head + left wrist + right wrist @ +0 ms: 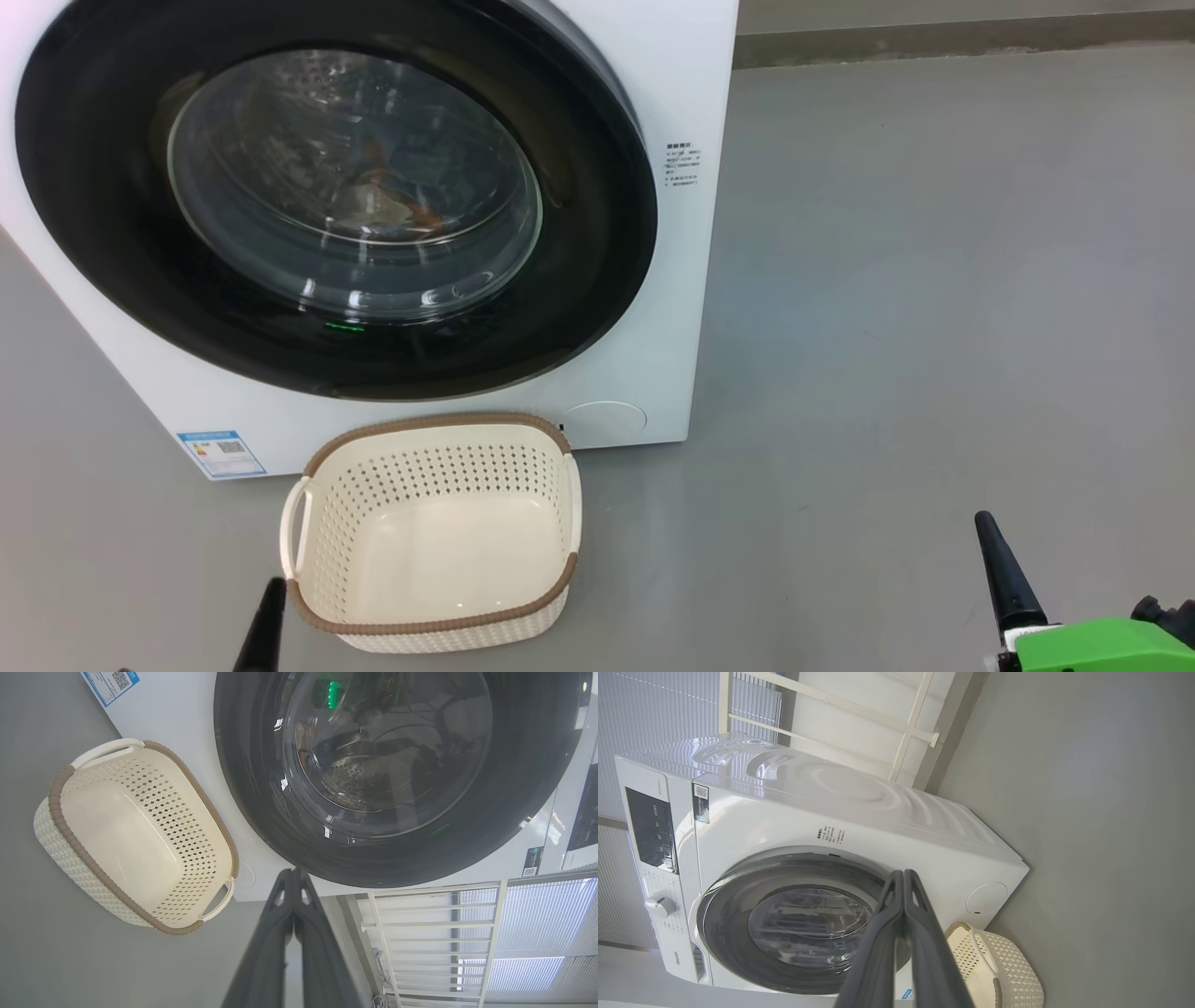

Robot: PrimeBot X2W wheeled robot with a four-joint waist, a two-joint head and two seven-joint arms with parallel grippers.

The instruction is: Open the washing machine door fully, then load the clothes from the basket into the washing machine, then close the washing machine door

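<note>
Left gripper (293,877) and right gripper (903,877), each with its dark fingers pressed together and holding nothing, are held high above the grey floor (934,327). In the head view the left appears just beside the near corner of the basket (429,425), and the right is well apart from it with open floor all round. The basket stands just in front of the washing machine (672,280). A blue label sticker (221,453) with a QR code sits at the machine's lower corner; its print, like the small black lettering (683,165) beside the door, is too small to read. The washing machine door (112,215) lies shut against the front, with the clothes (392,201) dimly visible behind its glass. Bare floor runs right to the wall base (934,42).
</note>
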